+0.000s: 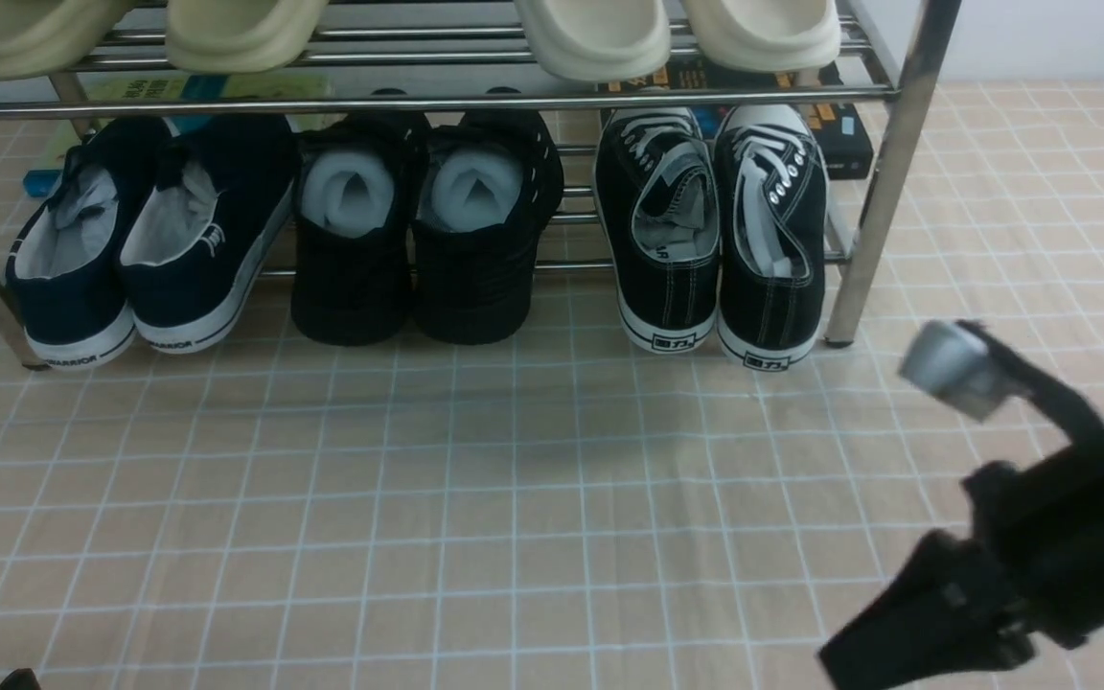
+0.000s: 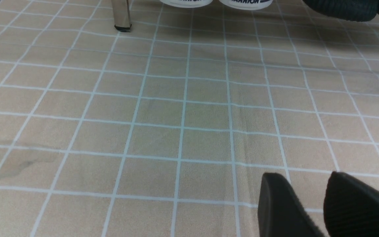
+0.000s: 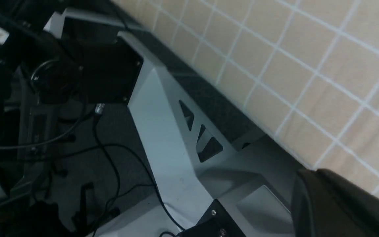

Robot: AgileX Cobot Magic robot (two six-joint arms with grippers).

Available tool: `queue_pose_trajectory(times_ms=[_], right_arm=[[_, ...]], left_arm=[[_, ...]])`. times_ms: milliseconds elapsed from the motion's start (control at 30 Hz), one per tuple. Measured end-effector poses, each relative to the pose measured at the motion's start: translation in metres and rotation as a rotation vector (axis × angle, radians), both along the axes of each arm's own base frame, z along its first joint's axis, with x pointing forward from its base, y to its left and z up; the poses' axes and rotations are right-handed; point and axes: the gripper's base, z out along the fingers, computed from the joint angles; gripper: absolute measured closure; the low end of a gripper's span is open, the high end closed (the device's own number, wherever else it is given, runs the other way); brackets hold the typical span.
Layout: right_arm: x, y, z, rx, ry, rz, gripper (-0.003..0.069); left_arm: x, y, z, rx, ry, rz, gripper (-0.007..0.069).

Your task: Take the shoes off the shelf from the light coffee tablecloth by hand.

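Left end effector (image 2: 304, 179): held low over the tablecloth (image 1: 418, 498) at the near-left corner, with only the tips caught in the front view. In the left wrist view the fingers (image 2: 278, 204) are seen parted by a narrow gap, with nothing between them.

Shelf (image 1: 883, 192): chrome tube, two tiers, set on the tablecloth at the far side. The upper tier is filled with cream slip-ons (image 1: 600, 38), two pairs.

Lower tier, left to right: navy slip-ons (image 1: 140, 249), all-black shoes (image 1: 418, 240) stuffed with white paper, then the sneakers (image 1: 720, 240) in black canvas with white laces and soles. The sneakers are parked at the right end of the lower tier, just beside the right front post. They are set side by side and touching, heels pointed near.

A dark box (image 1: 849, 134) is seen behind the shelf on the right.

Right end effector (image 1: 844, 661): positioned near right above the tablecloth, well apart from the sneakers, blurred in the front view, tip angled near-left. The jaws are closed and nothing is seen gripped. In the right wrist view only the two dark fingers (image 3: 334, 204), the table edge and the robot's frame are shown.
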Motion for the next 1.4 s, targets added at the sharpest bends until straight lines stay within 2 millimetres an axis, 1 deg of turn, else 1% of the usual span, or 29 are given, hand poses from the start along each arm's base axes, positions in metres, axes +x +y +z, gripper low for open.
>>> queue_pose_trajectory(times_ms=[67, 133, 167, 233, 267, 300, 333, 367, 433, 500, 600, 633, 667, 700, 733, 800, 867, 933, 1067, 1100, 1267, 1400], right_arm=[[0.006, 0.021, 0.004, -0.016, -0.015, 0.077, 0.0662], [0.01, 0.035, 0.007, -0.052, -0.03, 0.122, 0.0662], [0.012, 0.036, 0.01, -0.062, -0.039, 0.123, 0.0662], [0.028, 0.049, 0.022, -0.153, -0.077, 0.118, 0.0659], [0.036, 0.051, 0.028, -0.193, -0.097, 0.094, 0.0657], [0.039, 0.051, 0.032, -0.207, -0.11, 0.082, 0.0657], [0.052, 0.052, 0.038, -0.26, -0.136, 0.042, 0.0654], [0.056, 0.052, 0.04, -0.278, -0.146, 0.027, 0.0652], [0.085, 0.054, 0.055, -0.385, -0.219, -0.081, 0.0638], [0.105, 0.059, 0.059, -0.438, -0.243, -0.135, 0.0622], [0.132, 0.067, 0.065, -0.48, -0.281, -0.183, 0.0578], [0.135, 0.069, 0.062, -0.488, -0.274, -0.181, 0.0573], [0.147, 0.075, 0.062, -0.496, -0.282, -0.189, 0.0541], [0.152, 0.077, 0.061, -0.497, -0.287, -0.19, 0.0525], [0.163, 0.083, 0.06, -0.495, -0.301, -0.194, 0.0478], [0.175, 0.09, 0.06, -0.485, -0.319, -0.2, 0.0426], [0.189, 0.098, 0.051, -0.488, -0.328, -0.201, 0.035], [0.2, 0.102, 0.044, -0.502, -0.34, -0.204, 0.03], [0.217, 0.108, 0.029, -0.533, -0.375, -0.213, 0.0237], [0.218, 0.109, 0.027, -0.535, -0.38, -0.214, 0.0234], [0.239, 0.11, 0.001, -0.6, -0.473, -0.238, 0.0228], [0.244, 0.111, -0.005, -0.605, -0.498, -0.244, 0.0258]], left_arm=[[0.0, 0.0, 0.0, 0.0, 0.0, 0.0, 0.0384], [0.0, 0.0, 0.0, 0.0, 0.0, 0.0, 0.0384], [0.0, 0.0, 0.0, 0.0, 0.0, 0.0, 0.0384], [0.0, 0.0, 0.0, 0.0, 0.0, 0.0, 0.0384], [0.0, 0.0, 0.0, 0.0, 0.0, 0.0, 0.0384], [0.0, 0.0, 0.0, 0.0, 0.0, 0.0, 0.0384], [0.0, 0.0, 0.0, 0.0, 0.0, 0.0, 0.0384], [0.0, 0.0, 0.0, 0.0, 0.0, 0.0, 0.0384], [0.0, 0.0, 0.0, 0.0, 0.0, 0.0, 0.0384], [0.0, 0.0, 0.0, 0.0, 0.0, 0.0, 0.0384], [0.0, 0.0, 0.0, 0.0, 0.0, 0.0, 0.0384], [0.0, 0.0, 0.0, 0.0, 0.0, 0.0, 0.0384], [0.0, 0.0, 0.0, 0.0, 0.0, 0.0, 0.0384], [0.0, 0.0, 0.0, 0.0, 0.0, 0.0, 0.0384], [0.0, 0.0, 0.0, 0.0, 0.0, 0.0, 0.0384], [0.0, 0.0, 0.0, 0.0, 0.0, 0.0, 0.0384], [0.0, 0.0, 0.0, 0.0, 0.0, 0.0, 0.0384], [0.0, 0.0, 0.0, 0.0, 0.0, 0.0, 0.0384], [0.0, 0.0, 0.0, 0.0, 0.0, 0.0, 0.0384], [0.0, 0.0, 0.0, 0.0, 0.0, 0.0, 0.0384], [0.0, 0.0, 0.0, 0.0, 0.0, 0.0, 0.0384], [0.0, 0.0, 0.0, 0.0, 0.0, 0.0, 0.0384]])
